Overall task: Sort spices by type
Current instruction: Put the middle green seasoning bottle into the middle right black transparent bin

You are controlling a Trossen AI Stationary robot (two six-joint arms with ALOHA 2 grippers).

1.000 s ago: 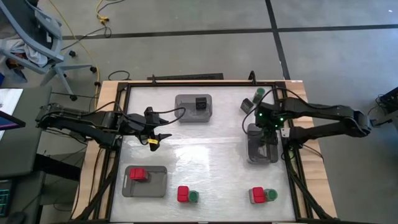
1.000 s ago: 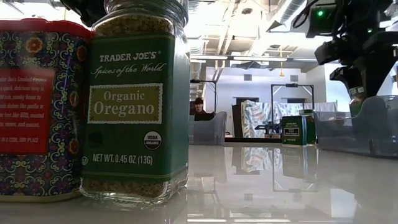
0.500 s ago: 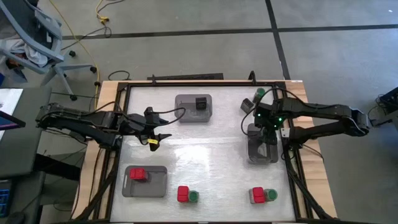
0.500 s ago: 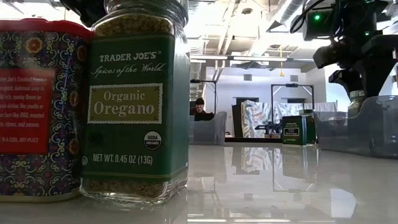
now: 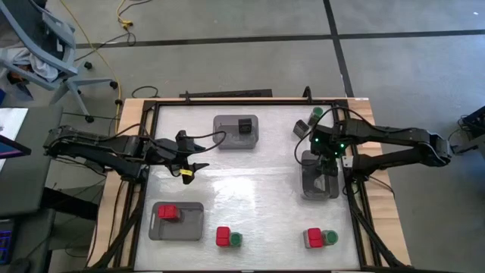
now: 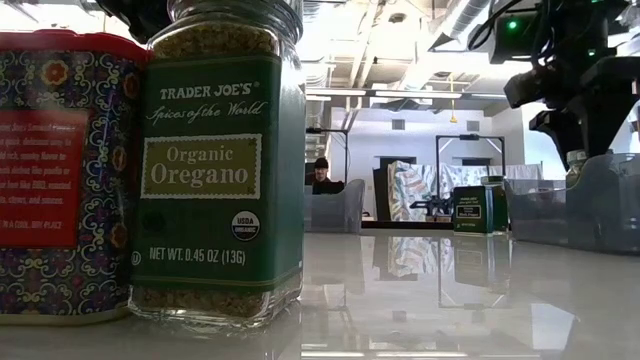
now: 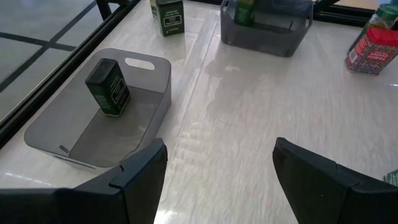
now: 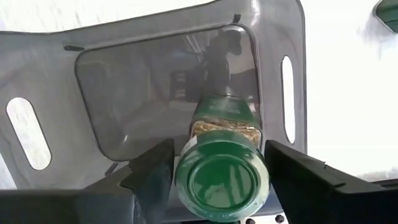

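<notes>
My right gripper hangs over the grey tray at the table's right side, open around a green-lidded jar. My left gripper waits open above the table's left middle. A black cube-like tin stands in the far tray. A red box lies in the near-left tray. Two pairs, each a red box beside a green-lidded jar, stand near the near edge; the second pair is farther right. Another dark tin and jar stand far right. My right gripper has let go of the jar, its two fingers open around the green lid, one on each side. The fingers come from above, pointing down. The jar is below them inside the tray, slightly tilted; whether its base touches the tray floor, I cannot tell.
A dark frame runs around the white table top. The oregano jar and the red tin stand right before the low camera. Bare table lies between the trays in the middle. A person sits in the room beyond.
My right gripper has opened slightly wider above the right tray with the jar still between its fingers. My left arm has kept still.
</notes>
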